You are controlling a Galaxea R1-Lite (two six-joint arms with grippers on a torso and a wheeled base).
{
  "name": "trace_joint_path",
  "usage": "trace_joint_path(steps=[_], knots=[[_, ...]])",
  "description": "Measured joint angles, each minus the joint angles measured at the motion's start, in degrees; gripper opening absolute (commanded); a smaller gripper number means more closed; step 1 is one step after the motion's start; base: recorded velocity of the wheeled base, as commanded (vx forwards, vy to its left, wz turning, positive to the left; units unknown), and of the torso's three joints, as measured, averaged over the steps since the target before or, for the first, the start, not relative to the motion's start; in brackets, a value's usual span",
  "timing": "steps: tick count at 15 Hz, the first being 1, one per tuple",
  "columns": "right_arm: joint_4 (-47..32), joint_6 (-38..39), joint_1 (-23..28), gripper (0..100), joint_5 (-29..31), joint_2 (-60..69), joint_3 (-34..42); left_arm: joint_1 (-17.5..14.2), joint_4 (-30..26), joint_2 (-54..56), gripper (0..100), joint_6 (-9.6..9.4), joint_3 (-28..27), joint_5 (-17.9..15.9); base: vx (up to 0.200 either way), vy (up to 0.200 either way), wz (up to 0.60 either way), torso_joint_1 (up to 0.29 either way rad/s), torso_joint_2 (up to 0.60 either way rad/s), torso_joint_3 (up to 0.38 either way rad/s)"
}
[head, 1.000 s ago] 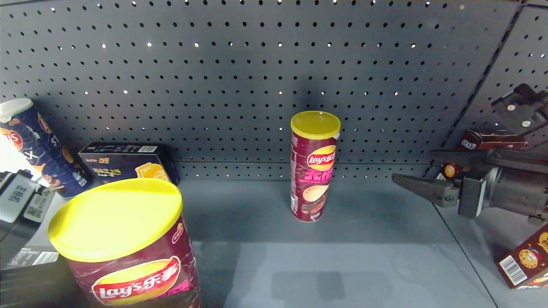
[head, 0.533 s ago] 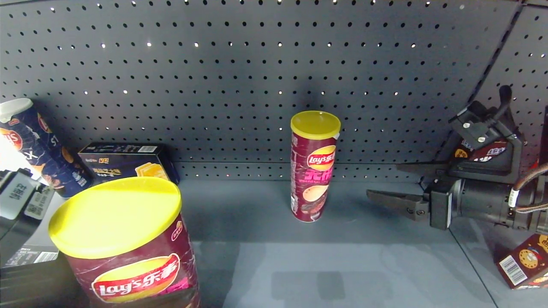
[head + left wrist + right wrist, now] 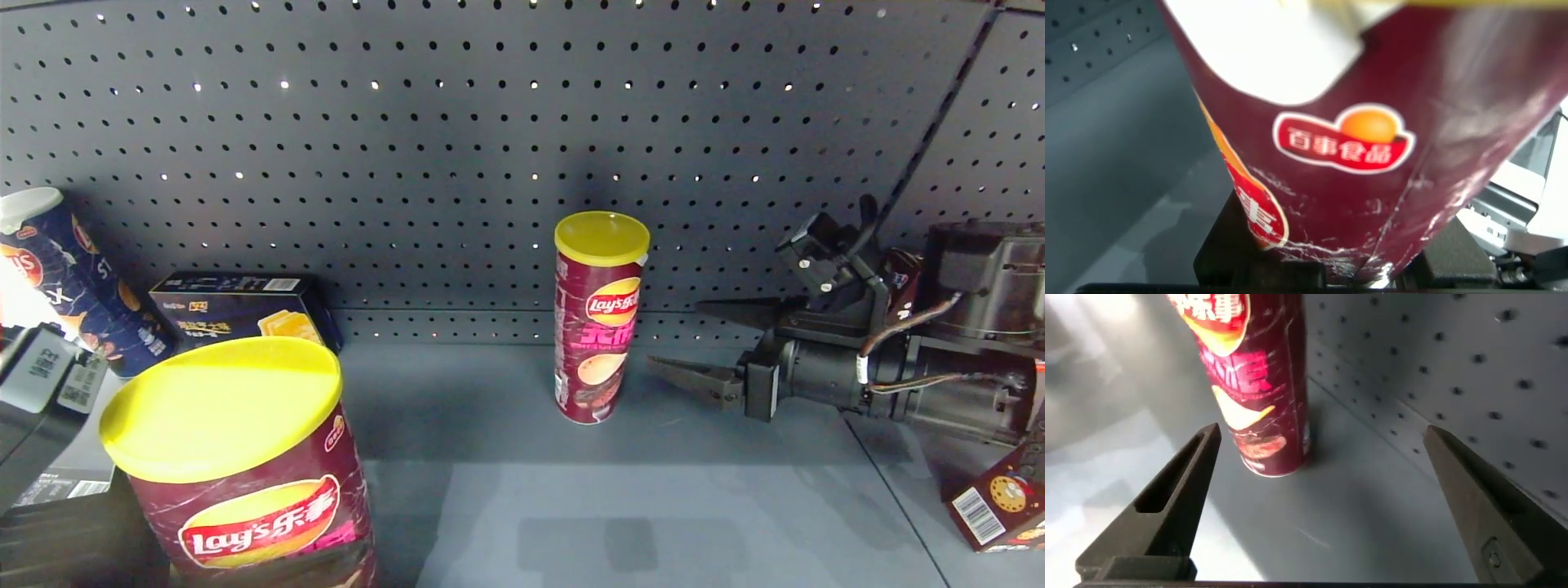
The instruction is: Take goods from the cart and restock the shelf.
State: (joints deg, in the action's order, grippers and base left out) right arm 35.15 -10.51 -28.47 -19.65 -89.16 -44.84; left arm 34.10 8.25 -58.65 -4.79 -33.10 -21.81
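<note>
Leftward along the shelf the right gripper (image 3: 679, 336) has travelled, from the right edge to just beside the standing chip can (image 3: 600, 327), not touching it, its jaws spread wide with nothing between them. Two maroon chip cans with yellow lids show: that one, upright at the far middle near the back wall, and a held chip can (image 3: 237, 474) at the near left, clasped low on its body by the left gripper (image 3: 1306, 265). One dark blue can (image 3: 73, 278) leans at the far left, one dark cracker box (image 3: 245, 314) lies beside it, and one brown box (image 3: 1000, 500) sits at the near right. All rest on a grey shelf board (image 3: 653, 506) backed by a dark pegboard (image 3: 408, 122).
</note>
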Motion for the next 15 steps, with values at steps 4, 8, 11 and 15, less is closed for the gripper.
trace_joint_path(steps=[4, 8, 11, 15], knots=[[4.3, 0.1, 0.1, 100, -3.9, -4.0, -0.4, -0.1, 0.1, 0.0, 0, -0.02, 1.5, 0.0, 0.000, 0.000, 0.00, 0.000, 0.00, 0.000], [5.1, 0.2, -0.1, 100, -5.5, -6.2, -1.7, -0.1, 0.2, 0.0, 0, -0.05, 2.0, 0.0, 0.000, 0.000, 0.00, 0.000, 0.00, 0.000], [5.3, 0.2, -0.9, 100, -5.8, -8.1, -3.7, 0.0, 0.4, 0.0, 0, -0.05, 2.3, 0.0, 0.000, 0.000, 0.00, 0.000, 0.00, 0.000], [6.6, 0.2, -2.6, 100, -6.5, -10.9, -5.9, -0.5, 0.1, 0.6, 0, -0.02, 2.3, 0.0, 0.000, 0.000, 0.00, 0.000, 0.00, 0.000]])
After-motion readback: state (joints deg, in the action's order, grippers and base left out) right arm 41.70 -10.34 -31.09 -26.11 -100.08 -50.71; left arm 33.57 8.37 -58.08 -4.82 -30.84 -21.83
